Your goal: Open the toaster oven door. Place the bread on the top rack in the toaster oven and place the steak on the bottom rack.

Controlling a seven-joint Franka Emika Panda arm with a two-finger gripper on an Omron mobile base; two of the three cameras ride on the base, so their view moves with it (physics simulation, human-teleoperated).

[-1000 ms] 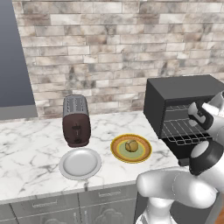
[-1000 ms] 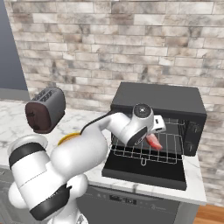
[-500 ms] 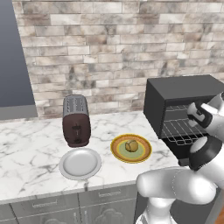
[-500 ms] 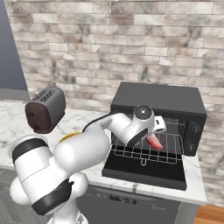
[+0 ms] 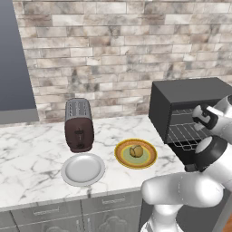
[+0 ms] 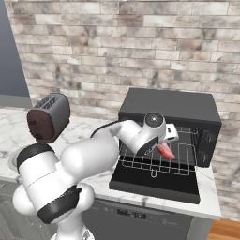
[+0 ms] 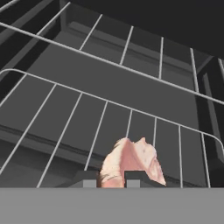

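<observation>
We see the fingers (image 7: 111,178) pinching the steak (image 6: 165,151) by one edge, so that the slab hangs down from the grip, tilted, in the mouth of the toaster oven (image 6: 171,115). The toaster oven door (image 6: 157,180) lies folded down flat, and a silver wire rack (image 6: 157,165) juts out over it; we take it for the bottom rack, with the meat just above its wires and seemingly not yet resting on them. We judge the steak soft and limp — it droops from a pinch at its rim, and a wet surface could slip, so a hold deeper across the slab would carry it more surely and let it be laid flat. The bread (image 5: 135,150) sits on its yellow-rimmed green plate (image 5: 150,160) on the bench (image 5: 31,156), beside a plain grey-white plate (image 5: 83,169) and the brown slot toaster (image 5: 79,125) — we judge the roll light, firm and easy to take across its middle
</observation>
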